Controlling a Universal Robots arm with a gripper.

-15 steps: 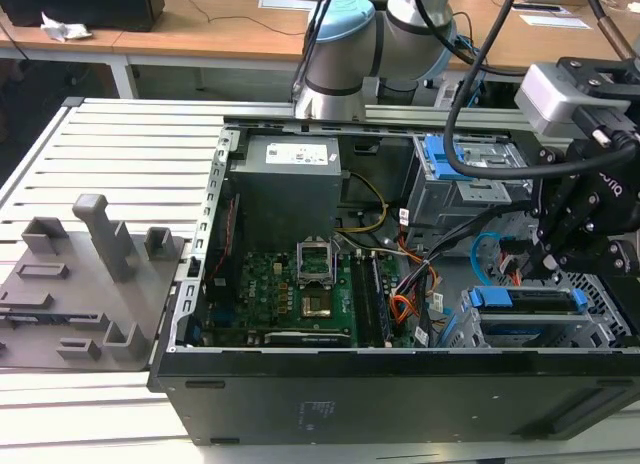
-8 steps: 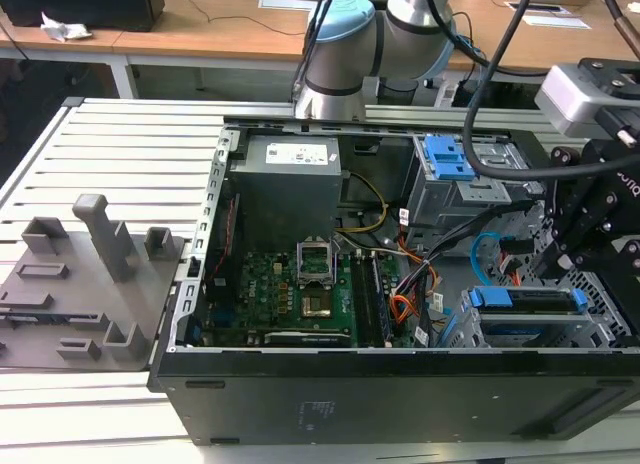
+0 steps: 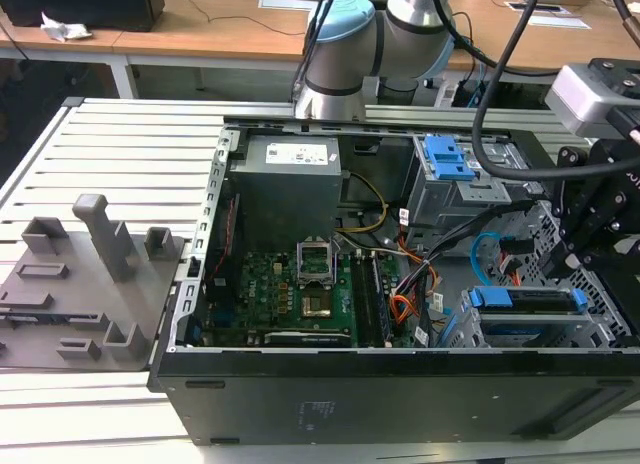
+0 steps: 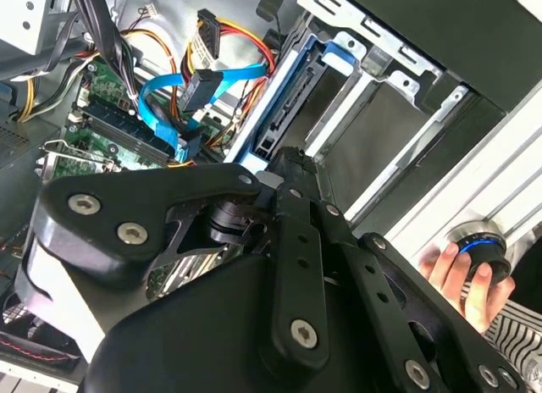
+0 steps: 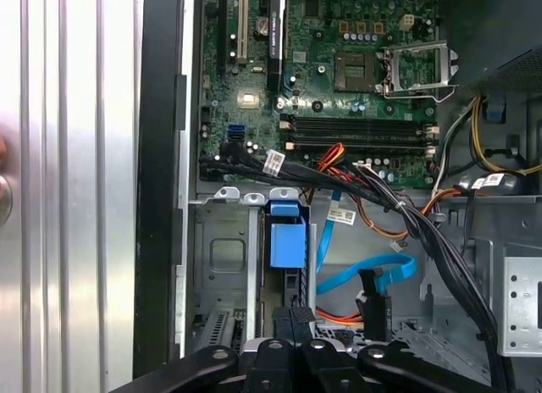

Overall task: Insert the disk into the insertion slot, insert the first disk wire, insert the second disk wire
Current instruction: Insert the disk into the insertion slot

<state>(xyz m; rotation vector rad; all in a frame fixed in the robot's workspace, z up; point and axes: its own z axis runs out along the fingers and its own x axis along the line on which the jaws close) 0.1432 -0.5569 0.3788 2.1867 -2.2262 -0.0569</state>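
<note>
The disk (image 3: pixel 525 300), in its blue carrier (image 5: pixel 284 240), sits inside the insertion slot (image 3: pixel 600 329), a low silver cage in the case's corner at the exterior view's right. My gripper (image 5: pixel 293 323) hovers just off the disk's outer end (image 4: pixel 273 113), fingers together and holding nothing. A blue flat wire (image 5: pixel 377 268) ending in a black plug (image 4: pixel 199 88) lies loose beside the cage. A second black plug (image 4: pixel 212 24) on red, yellow and black leads hangs nearby, unplugged.
The open case (image 3: pixel 400 394) holds a motherboard (image 3: pixel 290 284), a power supply (image 3: pixel 285 184) and a taller grey bay with a blue latch (image 3: pixel 447 159). Black cable bundles (image 5: pixel 423 232) cross beside the cage. A hand (image 4: pixel 457 274) rests on a blue-ringed knob outside the case.
</note>
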